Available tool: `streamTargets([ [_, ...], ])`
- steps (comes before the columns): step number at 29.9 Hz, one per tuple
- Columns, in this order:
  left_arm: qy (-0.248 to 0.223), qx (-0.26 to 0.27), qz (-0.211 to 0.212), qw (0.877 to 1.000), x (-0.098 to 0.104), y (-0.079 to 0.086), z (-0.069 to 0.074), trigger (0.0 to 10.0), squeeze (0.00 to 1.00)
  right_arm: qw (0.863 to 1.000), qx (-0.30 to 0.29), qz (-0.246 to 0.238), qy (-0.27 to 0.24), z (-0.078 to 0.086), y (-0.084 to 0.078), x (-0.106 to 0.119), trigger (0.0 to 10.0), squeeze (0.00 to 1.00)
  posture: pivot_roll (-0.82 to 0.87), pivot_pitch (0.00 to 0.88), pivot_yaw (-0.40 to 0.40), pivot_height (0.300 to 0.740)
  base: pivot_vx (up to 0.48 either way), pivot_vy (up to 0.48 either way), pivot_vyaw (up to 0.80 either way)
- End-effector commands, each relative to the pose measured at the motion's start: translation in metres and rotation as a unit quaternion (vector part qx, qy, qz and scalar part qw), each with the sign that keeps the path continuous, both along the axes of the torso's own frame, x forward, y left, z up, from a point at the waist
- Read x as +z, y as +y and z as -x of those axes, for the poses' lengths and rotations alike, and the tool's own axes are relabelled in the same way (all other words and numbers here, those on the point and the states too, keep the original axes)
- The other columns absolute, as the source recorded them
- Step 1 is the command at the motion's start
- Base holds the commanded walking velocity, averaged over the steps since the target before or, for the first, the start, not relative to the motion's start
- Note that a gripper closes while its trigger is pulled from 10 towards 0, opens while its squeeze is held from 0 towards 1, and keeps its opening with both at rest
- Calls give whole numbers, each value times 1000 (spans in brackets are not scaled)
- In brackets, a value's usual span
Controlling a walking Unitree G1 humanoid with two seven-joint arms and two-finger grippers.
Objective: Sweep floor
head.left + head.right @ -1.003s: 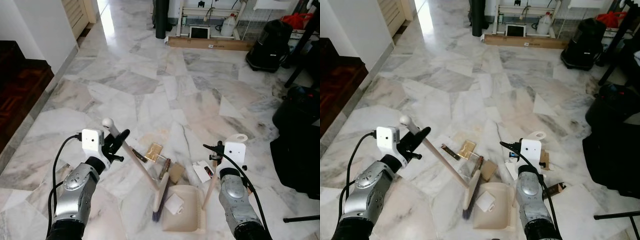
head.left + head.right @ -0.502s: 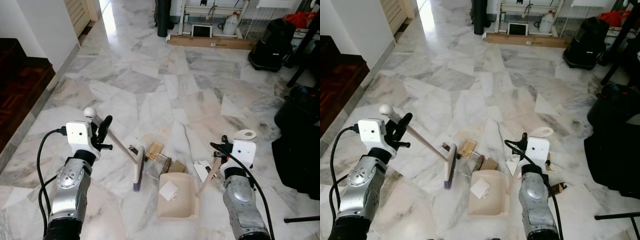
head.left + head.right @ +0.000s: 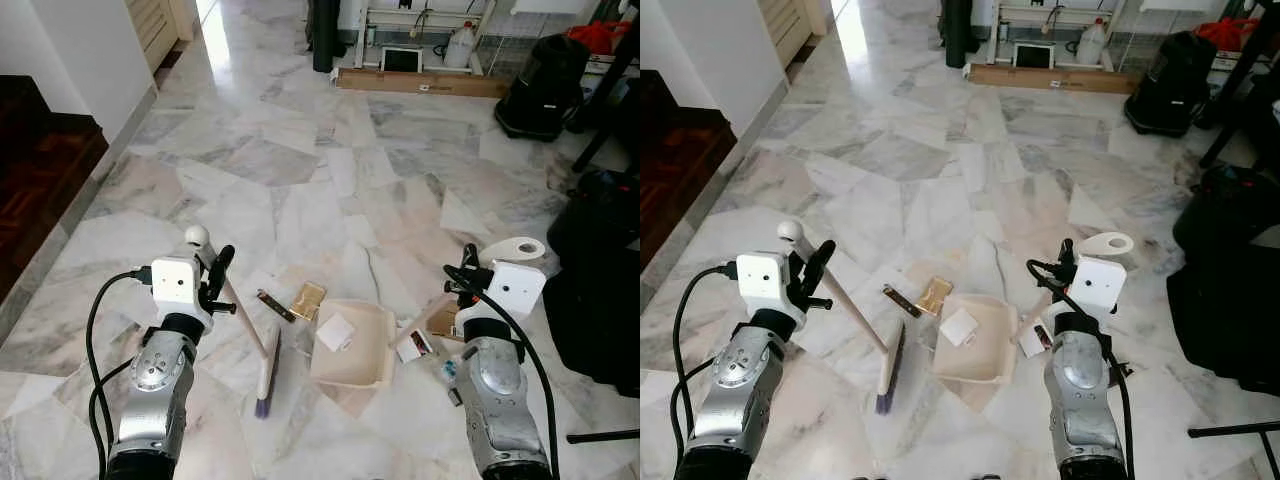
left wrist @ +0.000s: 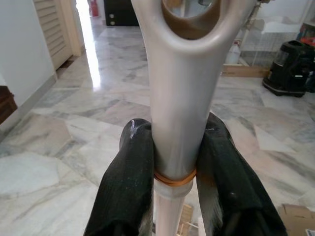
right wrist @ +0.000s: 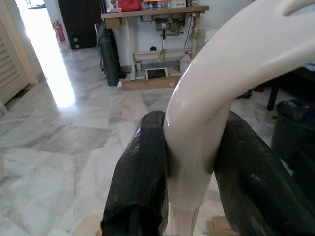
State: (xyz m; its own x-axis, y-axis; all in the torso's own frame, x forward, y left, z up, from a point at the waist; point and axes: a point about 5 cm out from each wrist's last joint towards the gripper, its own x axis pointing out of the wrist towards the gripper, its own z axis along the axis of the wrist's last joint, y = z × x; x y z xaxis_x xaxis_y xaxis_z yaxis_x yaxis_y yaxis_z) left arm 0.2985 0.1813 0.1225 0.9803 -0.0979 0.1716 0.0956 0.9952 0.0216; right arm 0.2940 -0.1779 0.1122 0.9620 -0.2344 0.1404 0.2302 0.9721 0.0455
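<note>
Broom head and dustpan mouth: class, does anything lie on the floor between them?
Nothing visible lies directly between the broom head and the dustpan; bare marble floor separates them. A gold wrapper and a dark strip lie just beyond that gap.

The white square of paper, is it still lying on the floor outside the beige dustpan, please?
No, the white square of paper lies inside the beige dustpan.

One broom (image 3: 262, 365), one dustpan (image 3: 352, 345) holding one white paper scrap (image 3: 334, 331), two pincers, and one black bin (image 3: 543, 75).
</note>
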Motion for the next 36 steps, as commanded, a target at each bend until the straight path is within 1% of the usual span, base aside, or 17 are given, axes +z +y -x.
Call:
streamTargets([
  [1,-36,-3,-14,999,13,-2,-2,10000,0,1000,-3,-11,-19,2,-1,7,10000,0,13,95,-3,740,0,0,0],
  [10,-35,4,-21,999,12,2,-2,10000,0,1000,-1,-14,-18,4,2,7,10000,0,17,83,5,740,0,0,792],
  [23,-35,0,-24,999,12,1,-2,10000,0,1000,2,-18,-12,7,4,5,10000,0,16,72,10,740,0,0,747],
  [36,-32,9,-24,999,11,2,-3,10000,0,1000,7,-16,-10,5,3,6,10000,0,23,94,-2,740,0,0,739],
])
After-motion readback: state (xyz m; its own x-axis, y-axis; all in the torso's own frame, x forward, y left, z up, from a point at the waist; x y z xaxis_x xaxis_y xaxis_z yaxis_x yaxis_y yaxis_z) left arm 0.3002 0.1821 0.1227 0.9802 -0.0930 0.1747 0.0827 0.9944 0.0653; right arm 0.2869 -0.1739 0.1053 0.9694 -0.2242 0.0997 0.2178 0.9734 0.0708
